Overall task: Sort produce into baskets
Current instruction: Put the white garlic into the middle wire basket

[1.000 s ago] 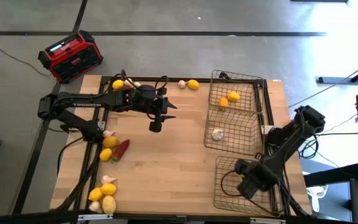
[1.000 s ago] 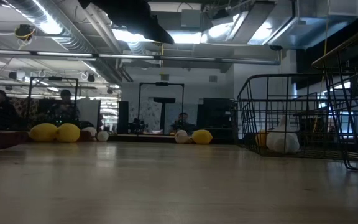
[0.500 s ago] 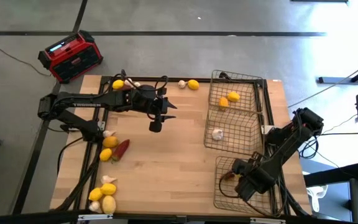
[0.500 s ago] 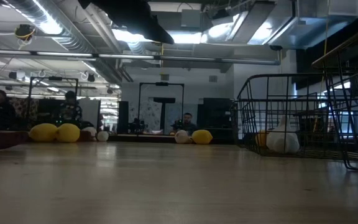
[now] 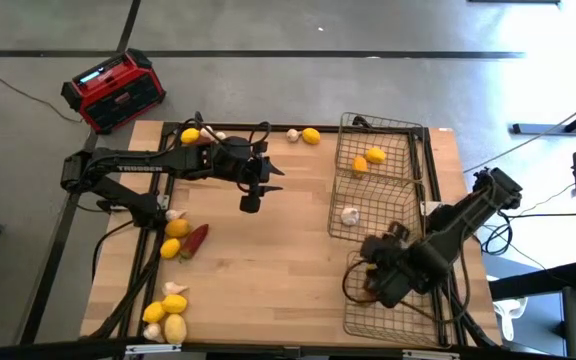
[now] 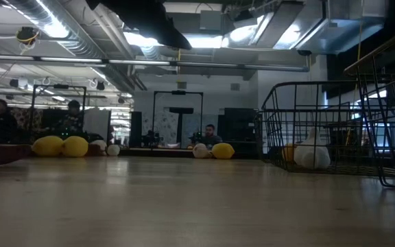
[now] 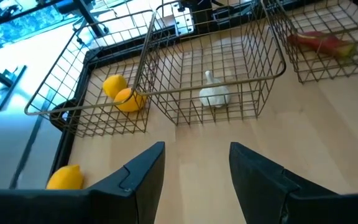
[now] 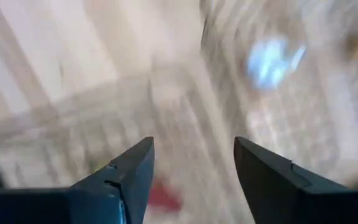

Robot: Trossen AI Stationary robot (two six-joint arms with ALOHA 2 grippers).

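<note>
— Over the near basket (image 5: 393, 300), where is your right pincer?

— My right gripper (image 5: 376, 278) hangs above that basket's far-left corner, fingers parted with an empty gap between them; nothing is in its hold. Under it, inside the basket, lies a red chili pepper (image 7: 319, 42). My own wrist picture smears, so I can only say a red patch (image 8: 163, 196) shows below my fingers, probably that pepper.

— And the other pincer?

— My left gripper (image 5: 251, 200) waits over the bare wood, well apart from the right one, on the far-left part of the table (image 5: 268, 270). Its fingers (image 7: 138, 177) stand partly open and hold nothing.

— What do the other baskets hold?

— Beyond my right gripper sits the middle basket (image 5: 373, 212) with one white garlic bulb (image 5: 350, 215) in it. Past that is the far basket (image 5: 378, 150) with two lemons (image 5: 373, 157) touching each other.

— What is still loose on the table?

— Beside the far basket, on the wood, lie a lemon (image 5: 311, 137) and a garlic bulb (image 5: 293, 134) just next to it. Behind my left arm there is another lemon (image 5: 189, 136) with a garlic bulb or two (image 5: 209, 132) close by. Far across from my right gripper, along the table's left edge, two lemons (image 5: 175, 237), a second chili pepper (image 5: 196, 238) and a garlic bulb (image 5: 174, 214) lie together. At the near-left corner sits a cluster of lemons and garlic (image 5: 166, 315).

— Anything off the table?

— A red-and-black radio (image 5: 113, 90) stands on the floor beyond the far-left corner.
</note>
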